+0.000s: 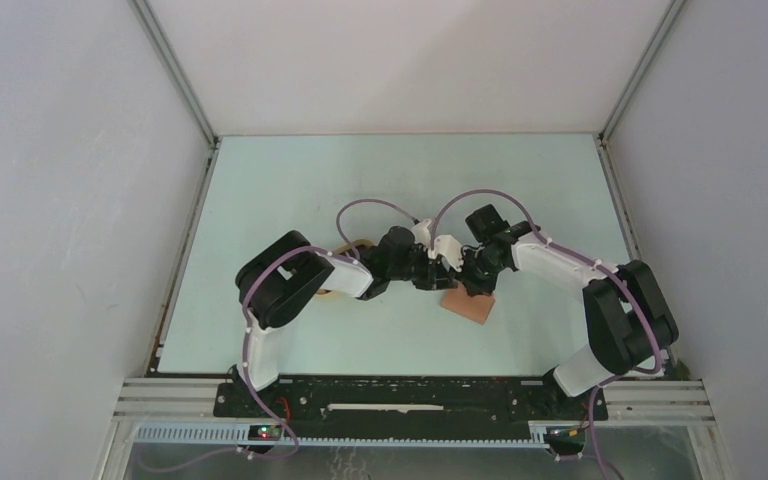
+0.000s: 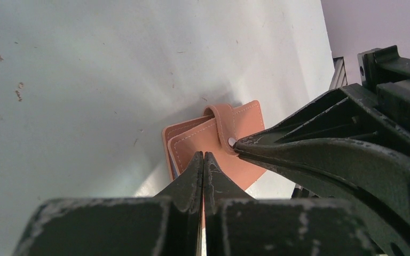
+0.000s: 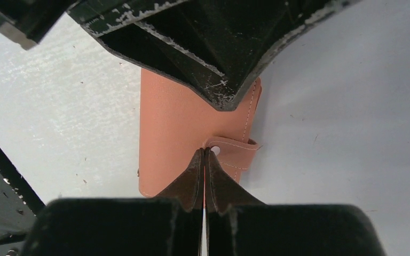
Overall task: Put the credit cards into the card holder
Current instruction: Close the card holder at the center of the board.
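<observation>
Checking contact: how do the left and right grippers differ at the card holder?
The right gripper points at the snap tab; the left gripper points at the plain cover of the card holder beside it. The left reaches in from the left, the right from the opposite side. Both are shut, with no card seen in either.

The left claw [image 2: 203,156] and right claw [image 3: 204,152] crowd in over the card holder [image 1: 468,305] — no room between them. The far half of the table [image 1: 380,170] lies open; the tan tray [image 1: 352,245] sits under the left arm [image 1: 290,280].
</observation>
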{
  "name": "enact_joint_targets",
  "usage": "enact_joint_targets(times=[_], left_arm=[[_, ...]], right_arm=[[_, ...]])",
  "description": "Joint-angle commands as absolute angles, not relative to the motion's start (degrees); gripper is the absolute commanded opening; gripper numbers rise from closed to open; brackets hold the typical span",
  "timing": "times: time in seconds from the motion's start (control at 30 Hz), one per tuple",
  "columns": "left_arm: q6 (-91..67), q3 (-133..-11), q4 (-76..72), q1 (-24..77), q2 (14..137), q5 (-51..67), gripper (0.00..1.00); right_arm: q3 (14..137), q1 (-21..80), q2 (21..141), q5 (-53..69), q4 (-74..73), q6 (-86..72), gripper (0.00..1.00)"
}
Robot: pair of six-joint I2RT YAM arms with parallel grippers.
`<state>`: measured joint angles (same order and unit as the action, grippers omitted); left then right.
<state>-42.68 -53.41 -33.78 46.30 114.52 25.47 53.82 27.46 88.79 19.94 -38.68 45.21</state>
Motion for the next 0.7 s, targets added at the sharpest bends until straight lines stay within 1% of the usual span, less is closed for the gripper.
enact_joint_targets(times=[0.0, 0.33, 0.67], left_arm=[[-43.2, -52.7, -35.2, 46.0, 113.9, 24.8, 0.00], [-43.8, -50.5, -38.4, 45.5, 112.5, 24.2, 0.00], [-44.2, -49.6, -39.8, 45.2, 112.1, 24.0, 0.00]], right_arm=[[52.6, 29.4, 87.6, 18.7, -38.8, 46.7, 0.00], [52.4, 30.3, 89.1, 16.6, -38.6, 46.5, 0.00], [52.5, 31.3, 90.6, 16.9, -39.7, 47.0, 0.00]])
